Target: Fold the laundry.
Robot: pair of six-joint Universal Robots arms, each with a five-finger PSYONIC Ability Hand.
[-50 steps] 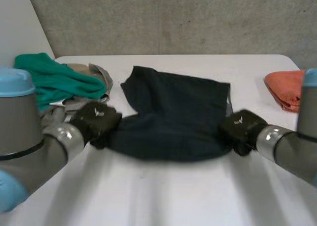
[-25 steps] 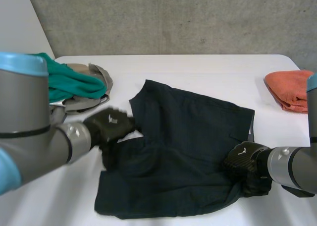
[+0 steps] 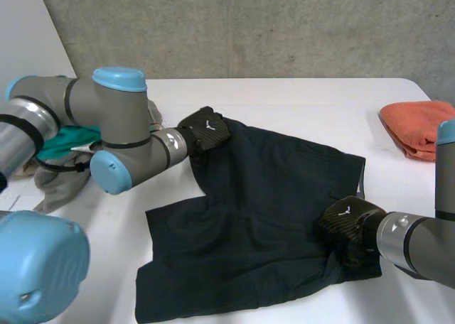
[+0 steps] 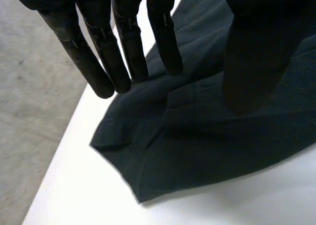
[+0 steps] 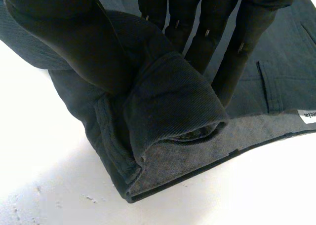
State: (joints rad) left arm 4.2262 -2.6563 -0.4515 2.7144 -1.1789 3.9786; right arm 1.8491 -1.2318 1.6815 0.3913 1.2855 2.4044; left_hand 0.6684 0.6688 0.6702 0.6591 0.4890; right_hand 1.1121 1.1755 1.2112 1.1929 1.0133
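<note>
Change: earlier the shorts [image 3: 263,217] hung bunched between both hands at mid-table. Now they lie spread on the table [image 3: 284,96], and the left hand [image 3: 206,128] has let go and gone to the far left corner.
Meaning: the laying-out looks nearly done, and no fold has been made yet. The near right corner is still doubled over and probably needs flattening first.
Right hand [image 3: 346,223]: nearest, low on the table at the near right corner of the shorts. Its thumb [image 5: 64,37] and fingers pinch a rolled-over lip of the cloth, with the arm reaching in from the right.
Shorts: mid-table and mostly flat, with soft creases near the left leg.
Left hand: at the far left corner, fingers [image 4: 123,42] straight and spread above the hem, holding nothing. Its arm is bent back across the table's left side.
Far piles: a green cloth [image 3: 57,141] lies behind the left arm and an orange cloth [image 3: 416,125] at far right, both well apart from the shorts.
</note>
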